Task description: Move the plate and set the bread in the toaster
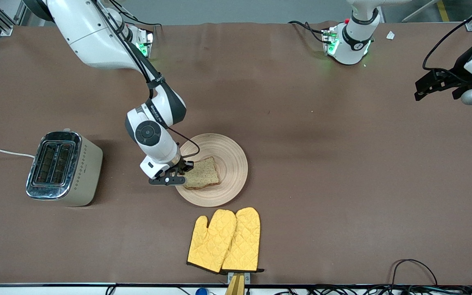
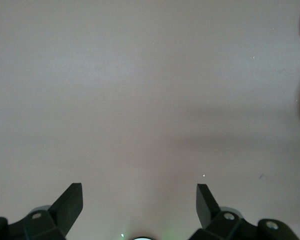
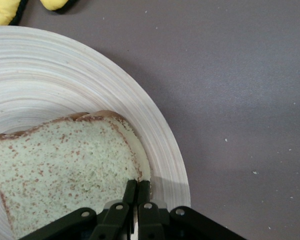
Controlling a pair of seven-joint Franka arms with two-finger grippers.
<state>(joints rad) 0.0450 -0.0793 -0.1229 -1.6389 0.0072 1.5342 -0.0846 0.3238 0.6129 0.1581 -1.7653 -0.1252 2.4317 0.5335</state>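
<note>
The bread point(image 1: 204, 173) lies on the wooden plate point(image 1: 230, 157), which rests mid-table. My right gripper point(image 1: 182, 171) is down at the slice's edge on the toaster's side, and its fingers pinch the crust. In the right wrist view the gripper point(image 3: 138, 183) is shut on the corner of the bread point(image 3: 65, 165), over the plate's rim point(image 3: 155, 140). The cream toaster point(image 1: 63, 168) stands toward the right arm's end of the table, both slots facing up. My left gripper point(image 1: 428, 88) waits open over the left arm's end of the table; its wrist view shows the gripper point(image 2: 139, 188) over bare table.
A pair of yellow oven mitts point(image 1: 225, 239) lies nearer to the front camera than the plate, close to the table's front edge; their tips point(image 3: 2, 10) show in the right wrist view. The toaster's white cord point(image 1: 2, 152) runs off the table's end.
</note>
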